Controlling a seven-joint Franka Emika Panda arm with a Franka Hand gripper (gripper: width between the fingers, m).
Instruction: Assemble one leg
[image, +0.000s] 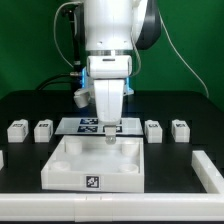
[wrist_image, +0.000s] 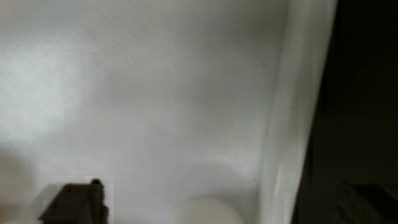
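Note:
The white square tabletop (image: 70, 160) lies open side up at the front of the black table. My gripper (image: 110, 137) hangs low over its back right part, empty. In the wrist view the gripper (wrist_image: 219, 206) has its jaws wide apart; one dark fingertip (wrist_image: 75, 203) shows over the tabletop's white floor (wrist_image: 143, 100), and the raised rim (wrist_image: 306, 100) runs between the fingers. Small white legs with tags lie in a row behind: two at the exterior view's left (image: 17, 128) (image: 42, 129) and two at its right (image: 153, 129) (image: 179, 129).
The marker board (image: 88, 124) lies flat behind the tabletop, partly hidden by the arm. A white bar-shaped piece (image: 207, 170) lies at the exterior view's right edge, another (image: 3, 158) at its left edge. A green wall stands behind.

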